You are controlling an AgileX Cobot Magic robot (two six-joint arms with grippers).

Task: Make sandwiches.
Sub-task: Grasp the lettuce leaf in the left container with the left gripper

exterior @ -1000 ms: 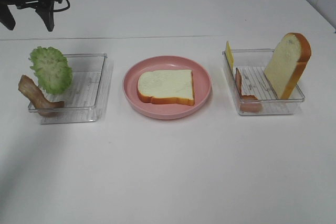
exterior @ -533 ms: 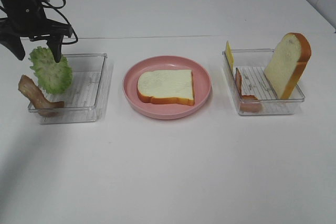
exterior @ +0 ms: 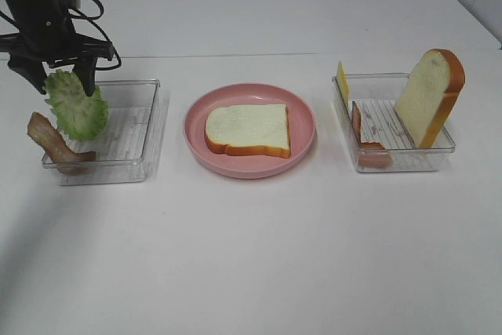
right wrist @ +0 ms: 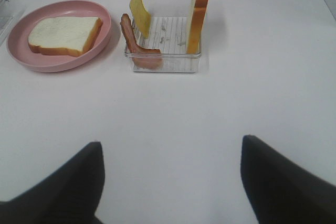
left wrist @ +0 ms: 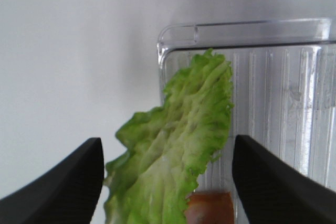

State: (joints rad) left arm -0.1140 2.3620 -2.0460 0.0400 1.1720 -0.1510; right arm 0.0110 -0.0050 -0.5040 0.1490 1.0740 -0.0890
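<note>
One white bread slice [exterior: 248,129] [right wrist: 64,34] lies flat on the pink plate [exterior: 196,143]. A ruffled green lettuce leaf [exterior: 76,107] [left wrist: 173,145] stands upright at the back left corner of the left clear tray [exterior: 133,127]. My left gripper [exterior: 61,80] [left wrist: 167,140] is open, one finger on each side of the leaf's top and neither pressing it. A bacon strip [exterior: 53,143] leans over that tray's left wall. The right tray [exterior: 392,158] holds an upright bread slice [exterior: 427,96], a yellow cheese slice [exterior: 343,82] and bacon [exterior: 365,135]. My right gripper [right wrist: 172,142] is open and empty over bare table.
The plate sits midway between the two trays on the white table. The right gripper does not show in the high view. Its wrist view shows the right tray [right wrist: 168,64] and the plate [right wrist: 21,59] well ahead of it.
The left gripper has come down from the back left corner and now straddles the top of the lettuce leaf. The food, trays and plate have not moved.
</note>
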